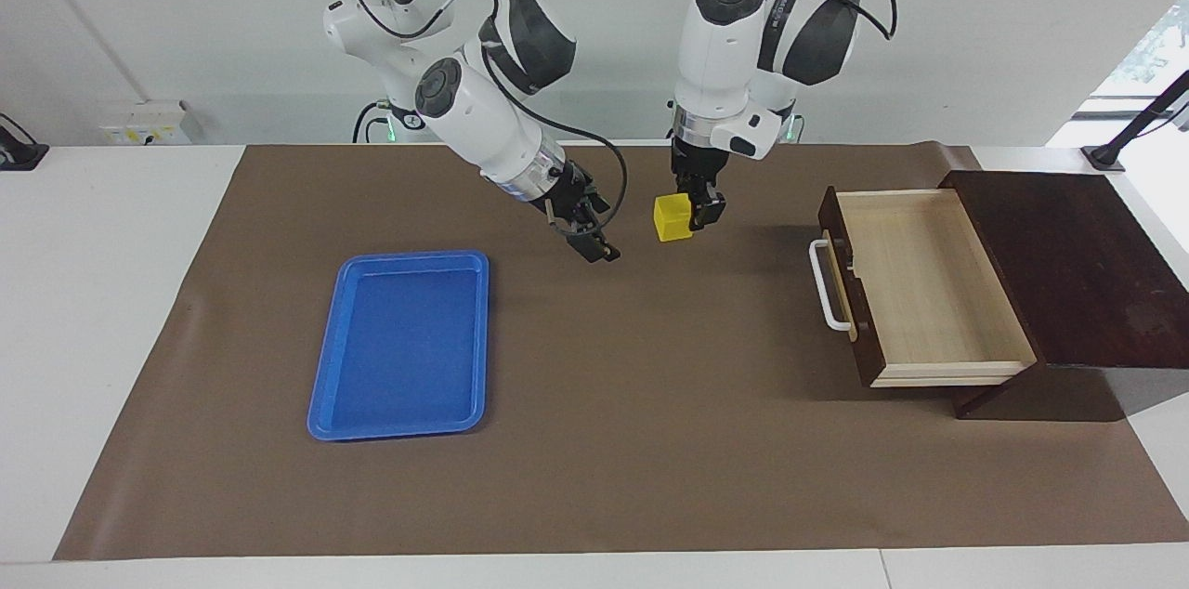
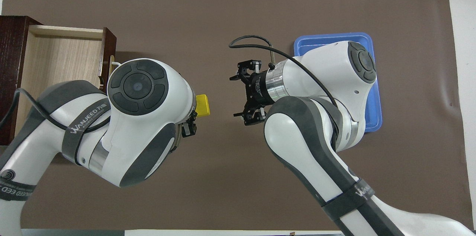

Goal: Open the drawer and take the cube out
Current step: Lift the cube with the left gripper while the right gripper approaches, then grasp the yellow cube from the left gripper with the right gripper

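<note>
The dark brown box's drawer (image 1: 929,292) stands pulled open at the left arm's end of the table, its pale interior empty; it also shows in the overhead view (image 2: 59,61). My left gripper (image 1: 692,215) is shut on the small yellow cube (image 1: 671,219) and holds it in the air over the brown mat near the table's middle. In the overhead view the cube (image 2: 203,104) sticks out from under the left arm's wrist. My right gripper (image 1: 594,245) is open and empty, close beside the cube, its fingers spread toward it (image 2: 238,95).
A blue plastic tray (image 1: 399,347) lies empty on the mat toward the right arm's end; the right arm covers part of it in the overhead view (image 2: 323,42). The white bar handle (image 1: 822,284) faces the table's middle. The brown mat (image 1: 650,440) covers the table.
</note>
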